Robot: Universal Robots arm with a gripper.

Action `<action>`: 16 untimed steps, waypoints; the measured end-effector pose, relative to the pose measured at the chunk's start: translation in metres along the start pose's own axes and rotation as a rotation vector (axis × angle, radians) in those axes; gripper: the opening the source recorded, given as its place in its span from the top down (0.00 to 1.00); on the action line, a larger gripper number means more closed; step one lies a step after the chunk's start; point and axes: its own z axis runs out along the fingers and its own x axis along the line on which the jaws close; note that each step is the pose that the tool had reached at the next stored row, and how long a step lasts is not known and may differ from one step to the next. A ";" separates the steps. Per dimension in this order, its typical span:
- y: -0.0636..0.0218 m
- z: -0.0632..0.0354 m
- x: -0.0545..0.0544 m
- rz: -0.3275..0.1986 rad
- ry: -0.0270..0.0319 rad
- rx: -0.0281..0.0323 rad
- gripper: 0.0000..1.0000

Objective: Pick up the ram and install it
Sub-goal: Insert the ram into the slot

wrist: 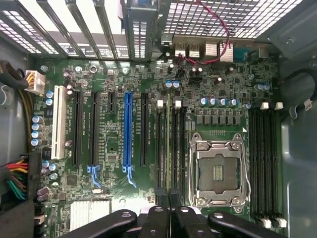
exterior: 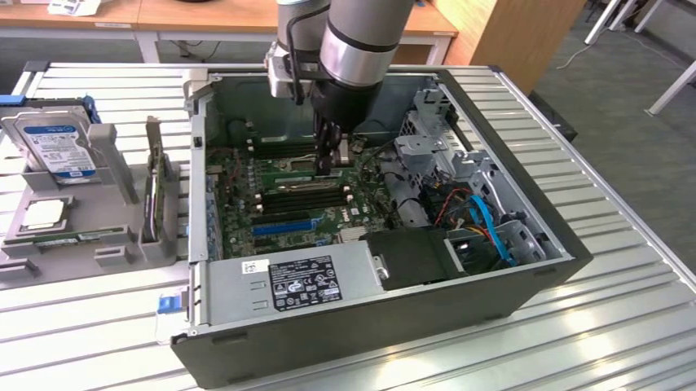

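The pincer is down inside the open computer case, which sits mid-bench with its far end close to the far edge. The fingers are drawn together on the upper edge of the ram. The ram stands edge-on and upright in line with the memory slots on the motherboard, just beside the bare processor socket - whether it is fully seated cannot be told.
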 end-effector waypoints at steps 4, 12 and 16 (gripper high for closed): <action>-0.0004 0.0051 0.001 0.000 0.0001 0.0000 0.88; -0.0012 0.0142 0.001 0.000 0.0001 0.0001 0.88; -0.0013 0.0155 0.002 0.000 0.0003 0.0000 0.88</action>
